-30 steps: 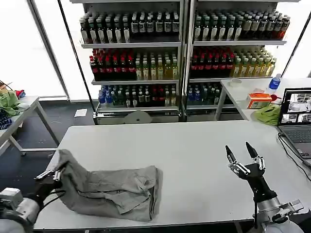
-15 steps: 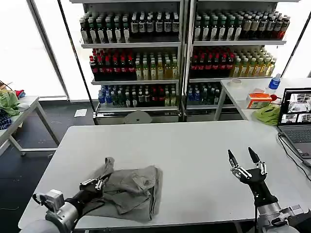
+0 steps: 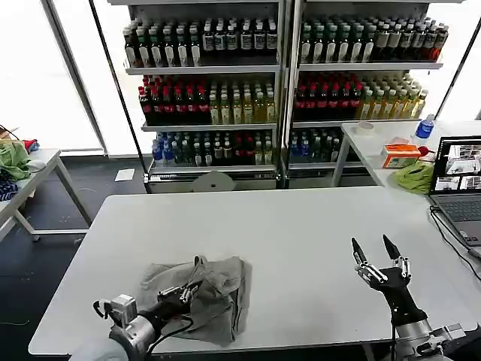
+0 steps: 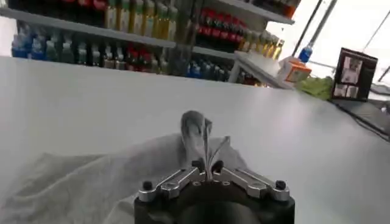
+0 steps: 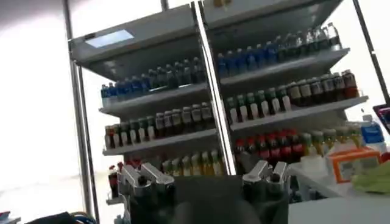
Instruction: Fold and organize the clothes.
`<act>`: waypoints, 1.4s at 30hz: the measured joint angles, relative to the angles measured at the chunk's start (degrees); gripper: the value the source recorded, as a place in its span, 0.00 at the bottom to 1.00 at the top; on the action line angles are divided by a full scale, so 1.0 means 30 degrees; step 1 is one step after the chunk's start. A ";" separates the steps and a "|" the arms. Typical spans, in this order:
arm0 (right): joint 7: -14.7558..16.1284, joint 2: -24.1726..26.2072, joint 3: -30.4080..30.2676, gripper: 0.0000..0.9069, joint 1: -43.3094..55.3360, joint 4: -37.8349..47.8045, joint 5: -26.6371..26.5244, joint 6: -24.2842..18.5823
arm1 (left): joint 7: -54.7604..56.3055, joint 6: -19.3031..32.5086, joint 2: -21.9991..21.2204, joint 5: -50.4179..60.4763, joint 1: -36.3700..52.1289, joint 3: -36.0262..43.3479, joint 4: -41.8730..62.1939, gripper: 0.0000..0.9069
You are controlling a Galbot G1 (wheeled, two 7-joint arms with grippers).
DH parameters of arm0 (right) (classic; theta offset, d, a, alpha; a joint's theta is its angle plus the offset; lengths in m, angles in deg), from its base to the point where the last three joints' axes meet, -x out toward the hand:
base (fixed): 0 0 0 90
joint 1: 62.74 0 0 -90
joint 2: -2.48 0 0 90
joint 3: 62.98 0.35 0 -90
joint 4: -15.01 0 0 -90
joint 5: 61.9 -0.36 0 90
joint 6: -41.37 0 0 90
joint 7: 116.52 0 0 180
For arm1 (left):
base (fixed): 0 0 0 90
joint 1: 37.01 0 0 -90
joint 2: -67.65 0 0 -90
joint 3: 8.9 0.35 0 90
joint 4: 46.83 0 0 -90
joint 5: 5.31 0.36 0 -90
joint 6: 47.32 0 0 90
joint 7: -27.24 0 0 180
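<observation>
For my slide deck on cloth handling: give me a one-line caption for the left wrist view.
Left end effector pinches a raised fold of the grey shirt on the white table.

The shirt (image 3: 197,293) lies bunched on the table (image 3: 301,233) near its front edge, toward the front-left corner. The left gripper (image 3: 189,291) sits over the shirt's front part, apparently pinching a raised fold. The right gripper (image 3: 378,254) stands above the table near the front-right corner, well apart from the shirt.
</observation>
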 measured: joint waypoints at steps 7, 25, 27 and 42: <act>0.0031 -0.0057 0.0022 1.00 -0.0014 0.0174 0.0010 -0.0009 | 0.0604 -0.0050 0.0196 -0.0934 0.1991 0.1004 0.0726 0.01; 0.0059 0.0094 -0.0138 1.00 0.0229 0.0195 -0.0004 0.0045 | 0.0368 -0.0470 -0.0707 -0.1040 0.3126 0.2107 0.1348 1.00; 0.0058 0.0148 -0.0165 1.00 0.0297 0.0232 -0.0028 0.0053 | 0.0290 -0.0501 -0.0814 -0.0971 0.3071 0.2046 0.1327 1.00; 0.0012 0.0382 -0.0420 1.00 0.0662 0.0257 -0.0078 0.0110 | -0.0590 -0.0883 -0.0874 -0.1213 0.1389 -0.0727 -0.0226 1.00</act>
